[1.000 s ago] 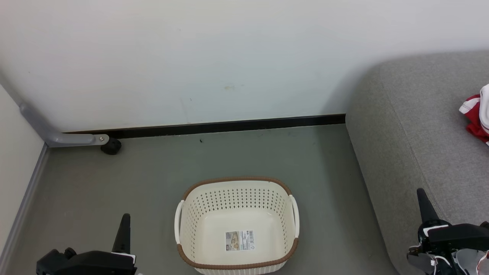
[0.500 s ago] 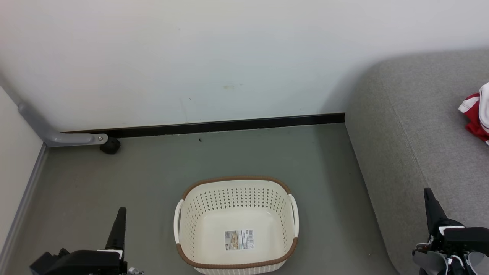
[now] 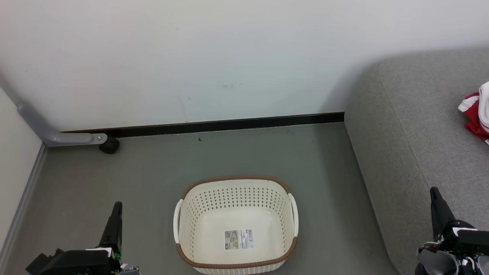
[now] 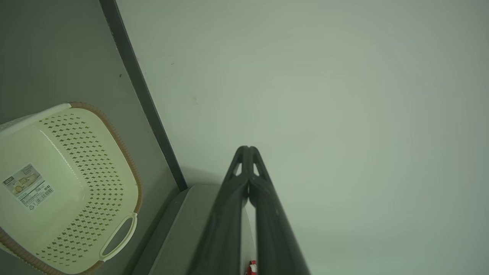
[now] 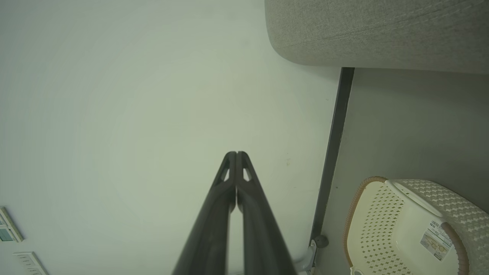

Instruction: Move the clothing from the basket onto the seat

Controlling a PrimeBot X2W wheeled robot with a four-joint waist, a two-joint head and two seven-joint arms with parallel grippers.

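Grey floor (image 3: 153,183) carrying the cream basket (image 3: 237,198) at centre and a black castor (image 3: 110,145) by the wall (image 3: 229,57) at left. The grey seat (image 3: 401,145) stands on it at right, red-and-white clothing (image 3: 473,118) lying on its cushion.

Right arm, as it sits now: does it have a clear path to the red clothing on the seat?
Probably yes. The right gripper, shut, hangs at the near edge of the seat, and bare grey cushion lies between it and the clothing. Whether it reaches that far is uncertain.
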